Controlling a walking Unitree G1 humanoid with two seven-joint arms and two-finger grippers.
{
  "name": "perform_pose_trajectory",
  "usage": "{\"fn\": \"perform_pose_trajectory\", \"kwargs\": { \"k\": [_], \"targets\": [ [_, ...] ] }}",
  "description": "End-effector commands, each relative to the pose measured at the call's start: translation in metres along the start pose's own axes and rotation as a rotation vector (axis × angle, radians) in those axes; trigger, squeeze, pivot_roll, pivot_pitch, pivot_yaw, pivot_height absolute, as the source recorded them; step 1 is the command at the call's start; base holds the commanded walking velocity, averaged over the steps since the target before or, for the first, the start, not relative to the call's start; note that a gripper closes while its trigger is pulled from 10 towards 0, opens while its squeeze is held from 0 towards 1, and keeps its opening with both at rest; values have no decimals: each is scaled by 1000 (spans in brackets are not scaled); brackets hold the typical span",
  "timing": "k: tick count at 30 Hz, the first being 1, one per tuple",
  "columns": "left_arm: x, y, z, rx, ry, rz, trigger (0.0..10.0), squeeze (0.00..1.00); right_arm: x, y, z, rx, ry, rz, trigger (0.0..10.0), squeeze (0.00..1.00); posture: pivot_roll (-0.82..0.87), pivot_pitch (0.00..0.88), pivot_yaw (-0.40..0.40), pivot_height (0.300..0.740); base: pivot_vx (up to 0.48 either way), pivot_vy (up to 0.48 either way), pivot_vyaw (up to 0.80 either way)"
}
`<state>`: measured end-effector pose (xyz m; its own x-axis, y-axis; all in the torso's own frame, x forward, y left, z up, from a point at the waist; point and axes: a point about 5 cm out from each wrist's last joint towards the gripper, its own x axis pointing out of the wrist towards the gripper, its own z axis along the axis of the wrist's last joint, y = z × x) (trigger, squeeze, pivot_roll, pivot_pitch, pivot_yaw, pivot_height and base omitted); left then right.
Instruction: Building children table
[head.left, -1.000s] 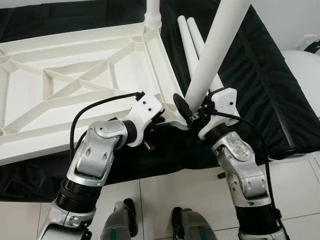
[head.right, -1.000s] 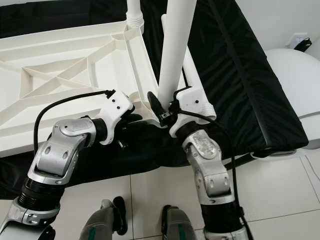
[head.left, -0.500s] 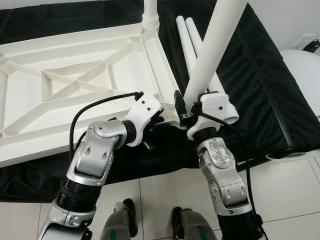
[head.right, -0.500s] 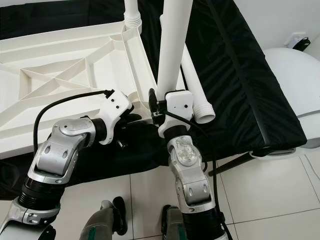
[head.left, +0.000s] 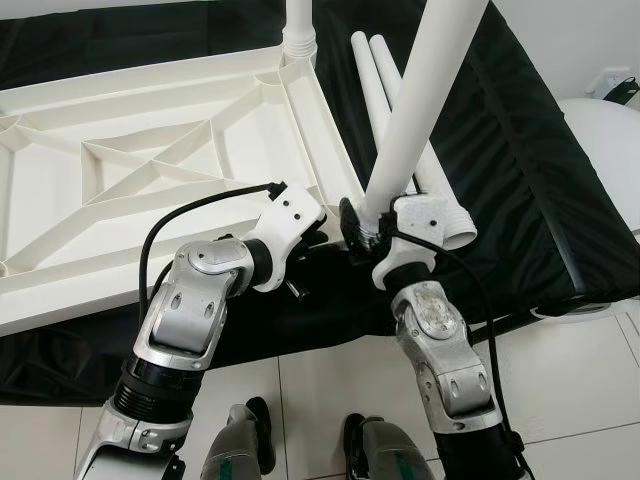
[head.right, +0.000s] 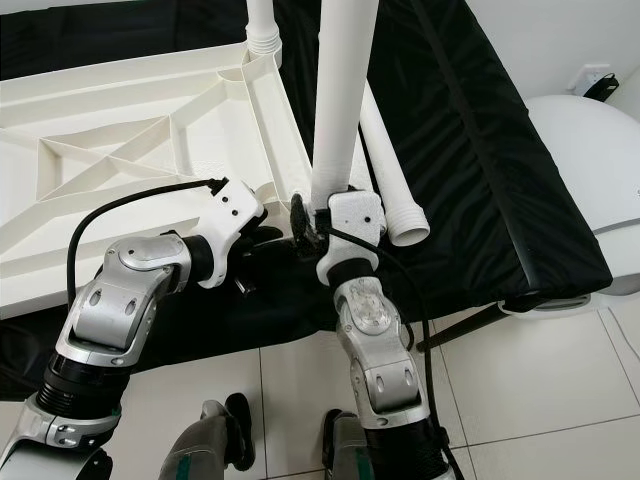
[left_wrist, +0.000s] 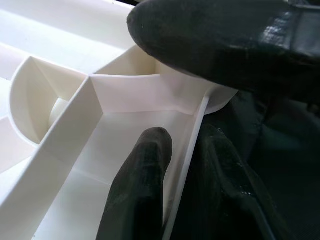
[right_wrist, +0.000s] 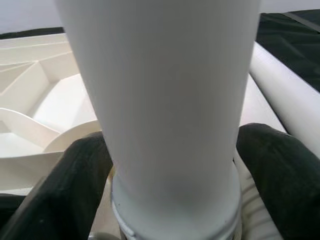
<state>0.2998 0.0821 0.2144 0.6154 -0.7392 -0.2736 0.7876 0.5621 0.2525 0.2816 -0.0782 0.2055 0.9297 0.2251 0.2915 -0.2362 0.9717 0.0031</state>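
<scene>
Held table leg — top cut off; threaded foot behind right end effector.

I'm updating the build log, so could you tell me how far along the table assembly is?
Done: one leg stands in the far corner of the upturned tabletop. In hand: the right gripper holds a second leg at the near corner, which the left gripper steadies. Left: two spare legs lie on the black cloth.

Head stereo pair: looks forward and down over both arms; both eyes share the upturned white tabletop and black cloth. Left wrist view: very near, along the left gripper at the tabletop corner. Right wrist view: very near, facing the leg between its fingers.
</scene>
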Motion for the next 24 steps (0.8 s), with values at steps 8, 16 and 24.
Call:
{"fn": "perform_pose_trajectory", "kwargs": {
  "k": [8,16,24],
  "targets": [
    [-2,9,0,-20,-20,153,10000,0,5,-14,0,54,-20,131,10000,0,-20,248,-37,740,0,0,0],
    [-1,10,-2,-17,-18,157,10000,0,10,-31,9,59,-41,415,10000,0,-24,230,-51,740,0,0,0],
    [0,13,-3,-19,-20,170,10000,0,15,-39,8,53,-3,637,10000,0,-20,210,-56,740,0,0,0]
  ]
}}
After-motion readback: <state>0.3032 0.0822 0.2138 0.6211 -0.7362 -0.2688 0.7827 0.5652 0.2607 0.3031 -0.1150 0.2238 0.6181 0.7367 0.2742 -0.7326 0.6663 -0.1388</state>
